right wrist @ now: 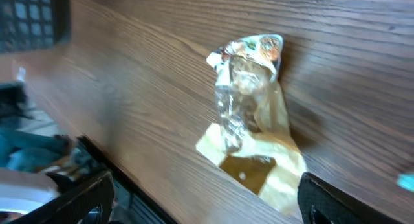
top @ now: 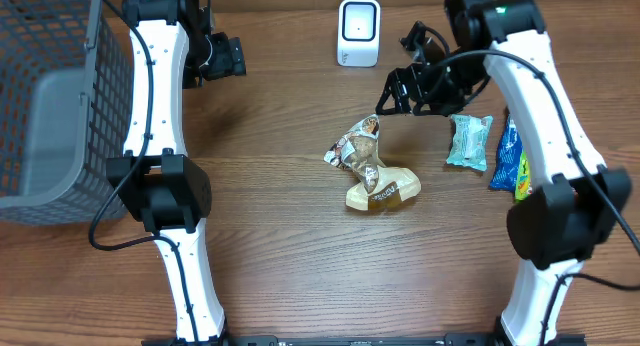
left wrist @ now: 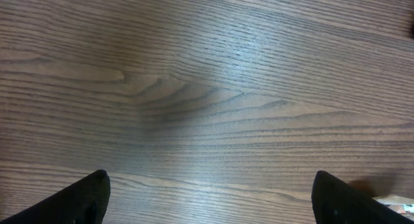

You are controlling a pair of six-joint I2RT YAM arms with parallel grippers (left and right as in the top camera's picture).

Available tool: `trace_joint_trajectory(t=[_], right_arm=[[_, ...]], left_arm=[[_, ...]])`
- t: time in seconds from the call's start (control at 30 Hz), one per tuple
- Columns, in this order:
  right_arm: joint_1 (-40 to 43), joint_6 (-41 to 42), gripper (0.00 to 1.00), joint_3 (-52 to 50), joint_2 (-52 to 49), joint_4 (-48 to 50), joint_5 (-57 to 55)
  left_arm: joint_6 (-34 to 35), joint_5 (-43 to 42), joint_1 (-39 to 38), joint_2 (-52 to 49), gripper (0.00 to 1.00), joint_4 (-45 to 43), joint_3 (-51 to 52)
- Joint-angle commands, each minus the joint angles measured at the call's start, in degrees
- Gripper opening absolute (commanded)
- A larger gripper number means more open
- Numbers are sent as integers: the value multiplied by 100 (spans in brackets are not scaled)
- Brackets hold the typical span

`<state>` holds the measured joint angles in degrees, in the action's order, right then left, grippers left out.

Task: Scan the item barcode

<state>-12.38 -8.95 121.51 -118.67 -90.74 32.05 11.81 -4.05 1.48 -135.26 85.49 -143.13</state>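
overhead, a crumpled tan snack packet with a clear window lies on the surface, below the white scanner. right fingers hang wide, empty, near it; left fingers wide over bare wood.

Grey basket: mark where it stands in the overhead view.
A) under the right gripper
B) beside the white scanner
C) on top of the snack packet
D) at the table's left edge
D: the grey basket sits at the far left, well apart from the white scanner and the snack packet in the middle.
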Motion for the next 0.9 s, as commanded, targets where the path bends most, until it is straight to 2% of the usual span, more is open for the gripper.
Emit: trace_joint_trajectory(t=[0.0,0.1,0.3,0.57,0.7,0.87], right_arm=[[-166,-358,91,-470,63,109,-398],[-236,-356,91,-1235,63,590,-398],[-240,-306,98,-2649,63,2009,-385],[-516,-306,100,-3421,-35,3235,-221],[-629,26,100,-3713,-46,3838,-225],[-643,168,100,-3880,-50,4033,-216]], left_arm=[[-109,-44,-13,-2,91,-22,48],[-109,-44,-13,-7,91,-20,48],[-109,-44,-17,-7,94,-28,48],[-107,-44,-28,-9,95,-26,48],[-109,-42,-28,-9,95,-22,48],[-109,-42,-28,-9,96,-26,48]])
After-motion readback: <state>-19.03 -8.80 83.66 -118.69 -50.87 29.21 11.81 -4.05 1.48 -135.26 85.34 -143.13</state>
